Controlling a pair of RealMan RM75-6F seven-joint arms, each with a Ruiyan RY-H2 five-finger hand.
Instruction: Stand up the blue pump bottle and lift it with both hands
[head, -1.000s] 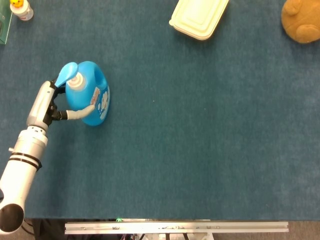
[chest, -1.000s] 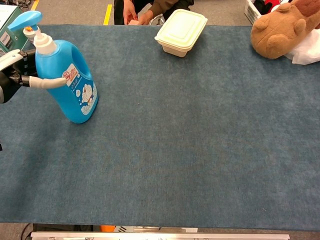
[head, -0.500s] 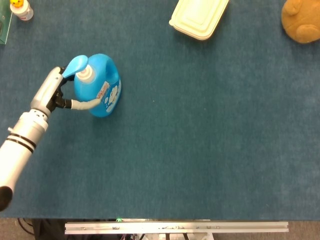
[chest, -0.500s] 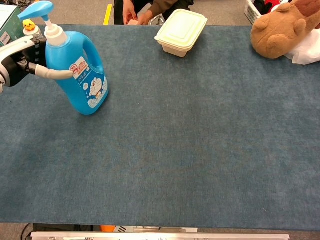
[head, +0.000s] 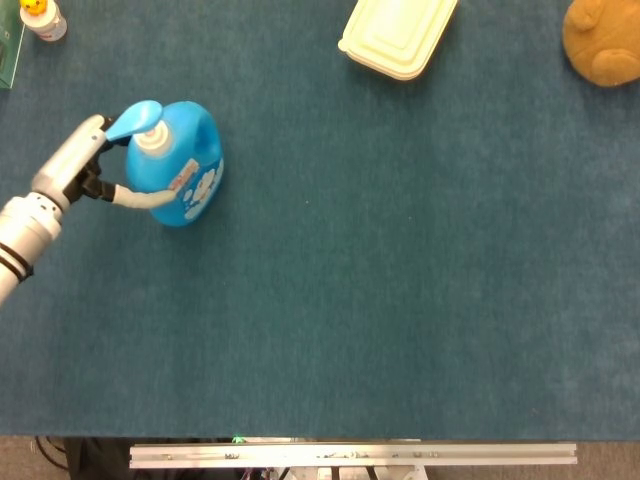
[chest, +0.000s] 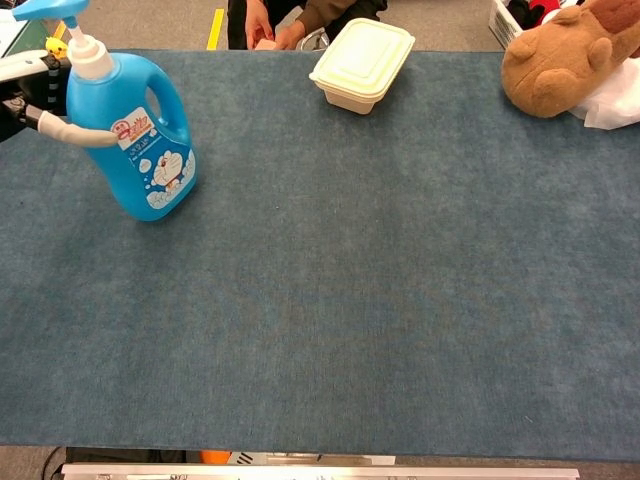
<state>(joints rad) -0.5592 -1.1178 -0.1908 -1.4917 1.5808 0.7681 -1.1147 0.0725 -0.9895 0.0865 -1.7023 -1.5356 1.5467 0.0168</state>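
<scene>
While I look down from the head view, my left hand (head: 88, 175) grips the blue pump bottle (head: 178, 165) at the far left of the table (head: 400, 260), one pale finger curled across its front just under the pump head (head: 135, 118). Half a second ago the bottle sat a touch further right; I've drawn it back left, and it reads close to upright from above. Far off sit the cream lunch box (head: 400, 35) and the brown plush toy (head: 603, 40), well apart from me. Over to the chest view: the blue pump bottle (chest: 130, 135) leans slightly left, base apparently on the cloth, my left hand (chest: 35, 100) wrapped at its shoulder. My right hand shows in neither view. My read: standing is nearly settled, but the two-handed lift can't start until the right hand arrives.
</scene>
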